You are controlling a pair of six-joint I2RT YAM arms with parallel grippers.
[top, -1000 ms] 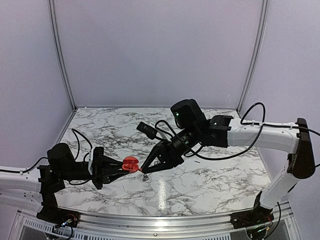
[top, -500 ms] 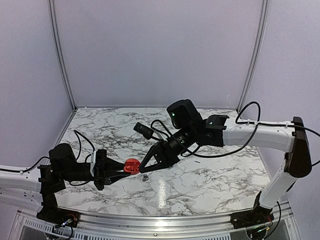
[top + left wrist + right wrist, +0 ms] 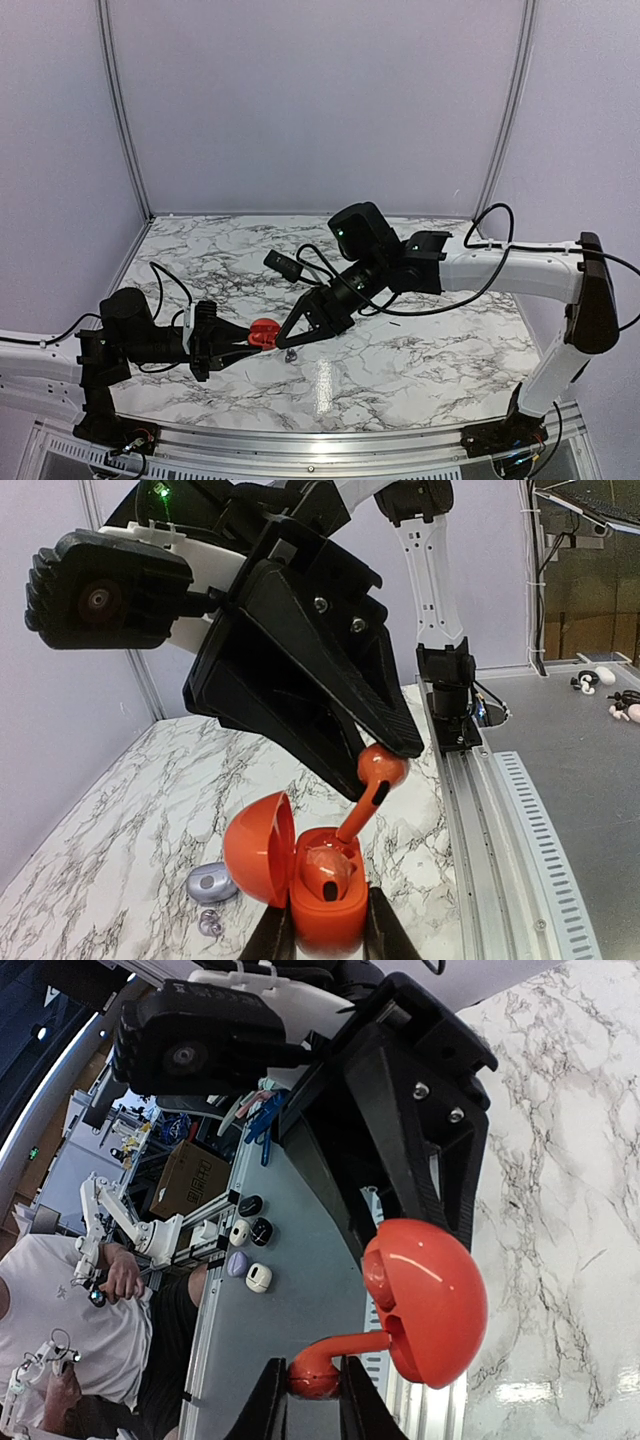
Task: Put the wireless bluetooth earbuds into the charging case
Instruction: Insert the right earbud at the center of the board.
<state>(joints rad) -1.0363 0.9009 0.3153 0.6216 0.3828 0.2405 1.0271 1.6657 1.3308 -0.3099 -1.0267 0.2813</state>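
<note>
Marble table (image 3: 420,350), both arms reach in over its near-left part. Right arm (image 3: 500,270) stretches in from the right, left arm (image 3: 130,335) is low on the left, and its base runs off the frame.

Left gripper (image 3: 325,938) is clamped on the lower body of the red case (image 3: 328,905); only the finger ends show at the bottom edge of the left wrist view, rest cut off. The case is held up off the table, lid (image 3: 258,848) open and hinged to the left.

Right gripper (image 3: 311,1392) is pinching the round head of a red earbud (image 3: 378,772), fingers cut by the frame bottom in its own view. The earbud sits tilted just above the case, its stem pointing down into the open well; the stem tip is hidden behind the case rim, can't tell if it touches inside.

A glossy red shape (image 3: 322,868) lies in the case, maybe a second bud, hard to tell.

From the top view the case is just a red spot between the two grippers and the earbud can't be picked out.

Silvery lump (image 3: 210,883) on the table below the case, with a smaller greyish bit (image 3: 208,923) beside it, both too blurred to tell
</note>
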